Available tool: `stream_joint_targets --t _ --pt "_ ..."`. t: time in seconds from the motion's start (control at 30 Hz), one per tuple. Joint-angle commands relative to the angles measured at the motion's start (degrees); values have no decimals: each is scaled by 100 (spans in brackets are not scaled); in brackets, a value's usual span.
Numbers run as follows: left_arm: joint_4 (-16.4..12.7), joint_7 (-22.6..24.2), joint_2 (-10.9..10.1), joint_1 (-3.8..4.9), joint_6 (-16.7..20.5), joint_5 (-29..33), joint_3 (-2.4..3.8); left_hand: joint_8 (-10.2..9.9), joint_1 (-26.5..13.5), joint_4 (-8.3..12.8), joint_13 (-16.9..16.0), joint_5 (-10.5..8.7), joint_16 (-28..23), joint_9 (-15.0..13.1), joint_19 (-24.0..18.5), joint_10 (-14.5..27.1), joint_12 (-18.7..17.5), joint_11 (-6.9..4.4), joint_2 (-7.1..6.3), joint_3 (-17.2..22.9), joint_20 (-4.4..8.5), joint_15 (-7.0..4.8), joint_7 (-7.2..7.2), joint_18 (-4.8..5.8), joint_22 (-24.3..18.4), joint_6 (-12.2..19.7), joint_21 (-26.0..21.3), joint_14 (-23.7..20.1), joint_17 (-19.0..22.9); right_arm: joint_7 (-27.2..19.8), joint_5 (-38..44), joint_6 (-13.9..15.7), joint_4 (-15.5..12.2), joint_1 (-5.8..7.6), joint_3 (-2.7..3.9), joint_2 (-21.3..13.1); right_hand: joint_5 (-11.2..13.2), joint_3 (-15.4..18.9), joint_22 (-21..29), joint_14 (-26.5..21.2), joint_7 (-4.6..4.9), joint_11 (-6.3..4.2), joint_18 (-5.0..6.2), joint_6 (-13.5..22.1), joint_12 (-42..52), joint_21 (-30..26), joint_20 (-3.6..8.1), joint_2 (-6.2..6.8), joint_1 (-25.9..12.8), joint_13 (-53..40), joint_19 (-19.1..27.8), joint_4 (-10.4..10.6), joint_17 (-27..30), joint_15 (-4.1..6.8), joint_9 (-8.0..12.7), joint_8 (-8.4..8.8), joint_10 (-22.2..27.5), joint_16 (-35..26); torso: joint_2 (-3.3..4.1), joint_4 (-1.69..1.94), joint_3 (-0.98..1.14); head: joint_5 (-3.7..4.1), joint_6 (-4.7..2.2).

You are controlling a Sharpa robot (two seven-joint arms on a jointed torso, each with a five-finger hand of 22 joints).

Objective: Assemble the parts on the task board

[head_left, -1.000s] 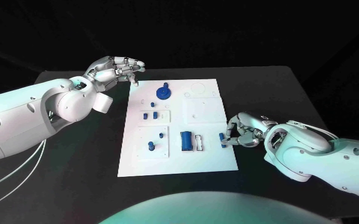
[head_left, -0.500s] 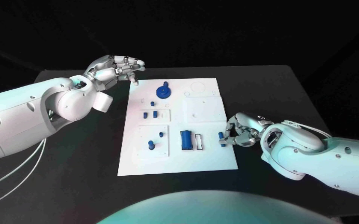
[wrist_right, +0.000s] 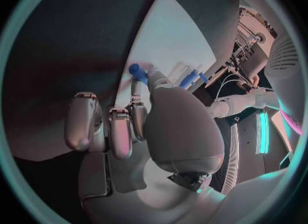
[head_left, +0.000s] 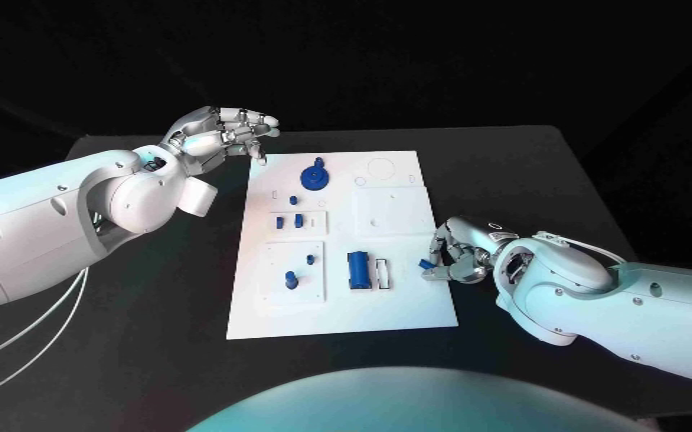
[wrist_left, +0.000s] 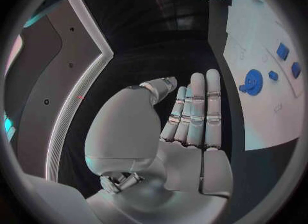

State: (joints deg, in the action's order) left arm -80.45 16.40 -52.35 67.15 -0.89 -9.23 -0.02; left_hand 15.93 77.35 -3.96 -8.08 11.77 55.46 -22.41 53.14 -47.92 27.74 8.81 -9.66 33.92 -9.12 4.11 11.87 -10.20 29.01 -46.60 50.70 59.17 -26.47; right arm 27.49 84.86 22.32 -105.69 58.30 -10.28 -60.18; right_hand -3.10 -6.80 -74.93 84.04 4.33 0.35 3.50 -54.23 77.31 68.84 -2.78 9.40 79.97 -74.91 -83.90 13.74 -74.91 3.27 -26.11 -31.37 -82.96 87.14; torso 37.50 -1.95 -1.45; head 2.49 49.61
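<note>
The white task board (head_left: 404,307) lies in the middle of the black table. At its right edge my right hand (head_left: 462,252) pinches a small blue peg (head_left: 427,264) just over the board's rim. The right wrist view shows that peg (wrist_right: 136,70) at the fingertips (wrist_right: 154,77), over the board (wrist_right: 167,29). My left hand (head_left: 224,132) hovers by the board's far left corner and holds nothing. In the left wrist view its fingers (wrist_left: 195,106) lie straight, beside the board (wrist_left: 269,111).
On the board sit a blue round disc (head_left: 315,174) at the far end, three small blue pieces (head_left: 293,220) mid-left, two blue pegs (head_left: 300,270) in the near left plate, and a blue block (head_left: 358,269) near the middle. Black table (head_left: 173,282) flanks both sides.
My right arm has edged left and its hand has turned slightly, with the blue peg still in its fingertips at the board's right edge. The left hand has not moved.
</note>
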Motion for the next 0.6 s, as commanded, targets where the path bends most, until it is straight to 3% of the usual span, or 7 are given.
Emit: stream_joint_targets --t 0.03,0.4,0.47,0.6 --pt "-13 34 5 2 -102 -11 2 21 -18 -4 6 30 -7 4 23 53 37 -2 4 20 -6 -3 61 -40 -5 49 -37 -51 -3 230 145 -418 45 -74 -54 40 18 -115 -1005 455 -3 -39 21 -19 -8 20 22 -22 131 -481 -14 -33 -853 41 36 135 2 -22 2 -1 -4 5 -6" --pt "-20 29 -4 2 -95 -15 2 22 -16 -3 6 30 -6 4 25 56 40 -2 5 23 -6 -3 61 -41 -8 50 -40 -52 -3 299 233 -526 70 -80 -54 96 16 -428 -1007 454 -17 -55 20 -77 -28 19 35 -113 307 -475 -19 -107 -850 55 65 221 13 -26 1 2 -6 3 -7" --pt "-22 28 -5 2 -94 -15 2 22 -16 -3 6 30 -6 4 25 56 40 -2 5 23 -6 -3 61 -41 -8 50 -40 -52 -3 306 235 -498 62 -81 -54 97 12 -650 -1009 455 -19 -62 20 -100 -31 21 44 -172 417 -479 -23 -180 -855 65 88 272 17 -24 1 1 -6 1 -8" --pt "-23 28 -9 2 -95 -15 2 23 -11 1 7 31 -6 4 27 57 41 -3 5 26 -5 -4 60 -41 -9 50 -42 -53 -4 275 12 -288 -30 -79 -51 60 15 -1422 -1028 463 -51 -94 8 -225 -3 88 66 -257 430 -514 -50 -397 -885 84 115 357 -5 -11 -3 -4 -1 -10 -15"
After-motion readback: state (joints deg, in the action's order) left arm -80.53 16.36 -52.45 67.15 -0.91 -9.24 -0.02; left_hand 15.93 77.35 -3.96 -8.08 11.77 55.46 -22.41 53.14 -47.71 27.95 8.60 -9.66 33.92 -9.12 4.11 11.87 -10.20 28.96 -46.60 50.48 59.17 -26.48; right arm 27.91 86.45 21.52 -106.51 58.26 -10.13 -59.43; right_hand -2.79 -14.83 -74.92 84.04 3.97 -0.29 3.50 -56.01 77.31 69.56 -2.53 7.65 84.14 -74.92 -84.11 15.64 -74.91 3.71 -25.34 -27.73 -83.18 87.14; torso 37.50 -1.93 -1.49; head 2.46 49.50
